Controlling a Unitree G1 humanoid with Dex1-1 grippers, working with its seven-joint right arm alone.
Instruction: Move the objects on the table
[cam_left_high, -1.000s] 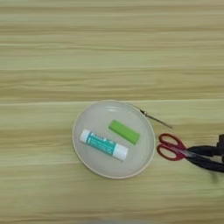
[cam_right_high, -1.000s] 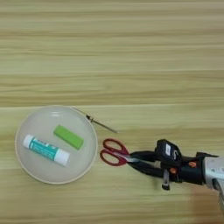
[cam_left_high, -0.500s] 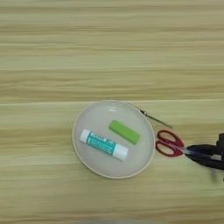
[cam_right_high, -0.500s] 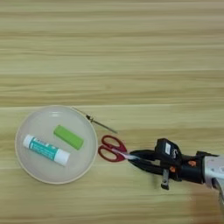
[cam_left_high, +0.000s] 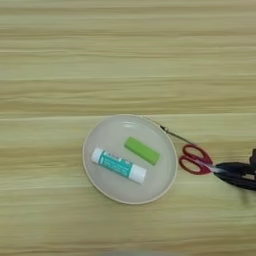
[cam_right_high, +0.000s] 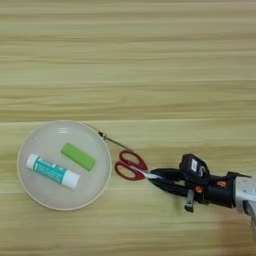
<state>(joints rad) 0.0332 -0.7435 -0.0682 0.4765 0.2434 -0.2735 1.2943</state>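
Scissors (cam_right_high: 131, 165) beside plate (cam_right_high: 30, 192), blades pinched by right gripper (cam_right_high: 155, 176); green block (cam_right_high: 78, 156) already on plate.

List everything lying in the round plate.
In the plate: a green block and a white-and-teal glue stick, side by side. Whatever lies beneath them is covered.

Red-handled scissors (cam_right_high: 129, 163) flat on the wooden table (cam_right_high: 150, 60), handle loops close to the plate's rim. Green block (cam_right_high: 78, 156) lying slantwise inside the plate.
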